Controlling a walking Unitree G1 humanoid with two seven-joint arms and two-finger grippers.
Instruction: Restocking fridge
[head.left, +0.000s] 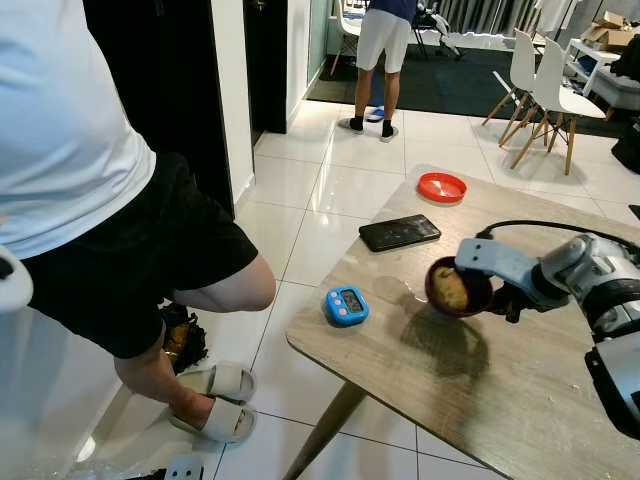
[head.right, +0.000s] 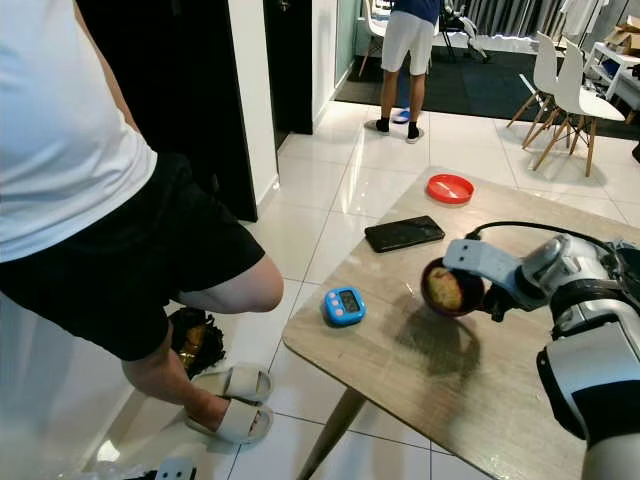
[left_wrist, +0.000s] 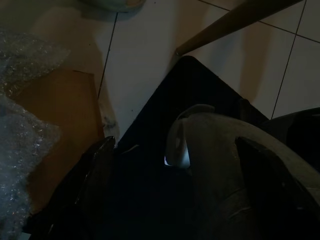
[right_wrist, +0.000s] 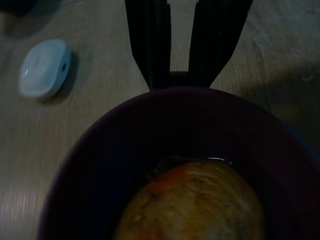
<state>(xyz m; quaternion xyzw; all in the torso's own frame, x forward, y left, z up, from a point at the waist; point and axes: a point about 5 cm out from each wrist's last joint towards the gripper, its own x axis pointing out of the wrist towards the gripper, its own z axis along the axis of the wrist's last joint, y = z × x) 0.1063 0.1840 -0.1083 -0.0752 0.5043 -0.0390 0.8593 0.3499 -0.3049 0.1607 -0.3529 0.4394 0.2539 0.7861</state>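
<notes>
My right gripper (right_wrist: 180, 75) is shut on the rim of a dark purple bowl (head.left: 458, 287), holding it tilted just above the wooden table (head.left: 480, 400). A brown, potato-like piece of food (right_wrist: 195, 200) lies inside the bowl. The bowl's mouth faces my head camera, and its shadow falls on the tabletop beneath it. My left arm hangs idle low over the floor, and its wrist view is dark, with tiles (left_wrist: 150, 45), bubble wrap (left_wrist: 25, 130) and cardboard (left_wrist: 60, 120) below it.
A person in a white shirt and black shorts (head.left: 110, 230) stands close on my left, wearing slippers (head.left: 215, 400). On the table lie a blue timer (head.left: 347, 305), a black phone (head.left: 399, 232) and a red lid (head.left: 441, 186). Another person (head.left: 382, 50) and white chairs (head.left: 545, 90) stand farther back.
</notes>
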